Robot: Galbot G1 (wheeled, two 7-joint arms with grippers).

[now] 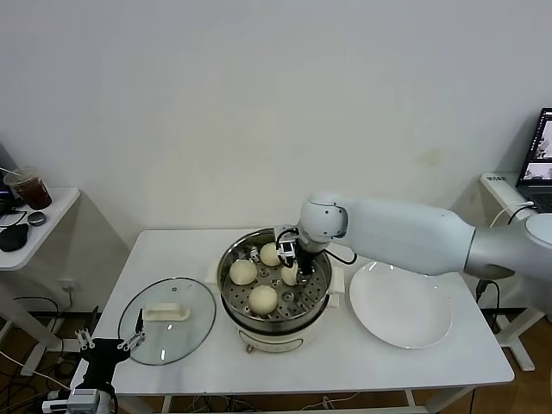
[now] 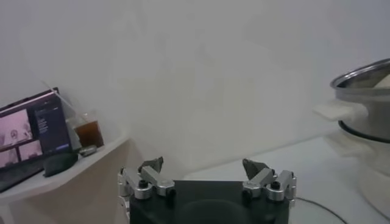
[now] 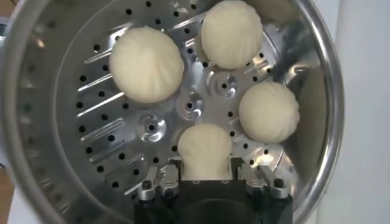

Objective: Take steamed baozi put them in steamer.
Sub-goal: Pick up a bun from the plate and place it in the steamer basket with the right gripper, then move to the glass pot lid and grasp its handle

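Right gripper (image 3: 206,176) in steamer (image 3: 36,91), jaws partly open beside fourth baozi (image 3: 205,145). Might stick, lift out, roll. Left gripper (image 2: 207,176) wide open, empty, off the desk's left front corner.

Four steamed baozi (image 1: 263,298) in the steamer (image 1: 321,310) at mid table. Glass lid (image 1: 168,320) left of it, plate (image 1: 401,304) right. Right gripper (image 1: 289,254) inside, around one bun.

Steamer (image 3: 55,109): polished steel, mirror-glossy, perforated tray w/ base of matt cream plastic. Baozi (image 3: 146,64): smooth matt dough, faint pleats. Lid (image 1: 168,321) at 9 o'clock: clear glossy glass. Plate (image 1: 401,304) at 3: glossy white. Bench (image 1: 345,362): smooth matt white.
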